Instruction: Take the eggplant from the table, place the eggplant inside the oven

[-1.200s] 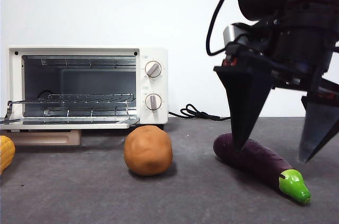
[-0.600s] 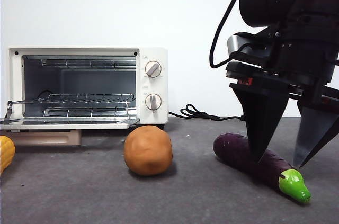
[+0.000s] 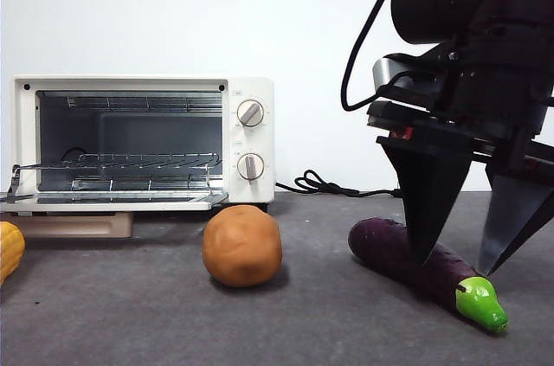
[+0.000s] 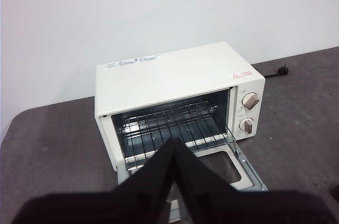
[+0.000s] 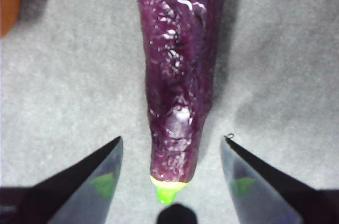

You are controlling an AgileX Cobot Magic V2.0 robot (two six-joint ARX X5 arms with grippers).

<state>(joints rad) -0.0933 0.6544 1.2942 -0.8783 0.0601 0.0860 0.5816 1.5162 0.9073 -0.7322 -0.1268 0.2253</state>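
Even bright light, soft shadows — sharp, glossy eggplant [image 5: 177, 75] glare

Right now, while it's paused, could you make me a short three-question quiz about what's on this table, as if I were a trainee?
1. True or false: the right claw has already closed on the long glossy purple eggplant.
2. Which item lies between the cream-white toaster oven and the eggplant in the front view? A) the round orange-brown ball B) a blue cup C) a metal spoon
3. Fill in: the oven's door is ____.

Key
1. False: its jaws stand open on either side of the eggplant's stem end, which lies on the dark grey table.
2. A
3. open; the wire rack shows inside.
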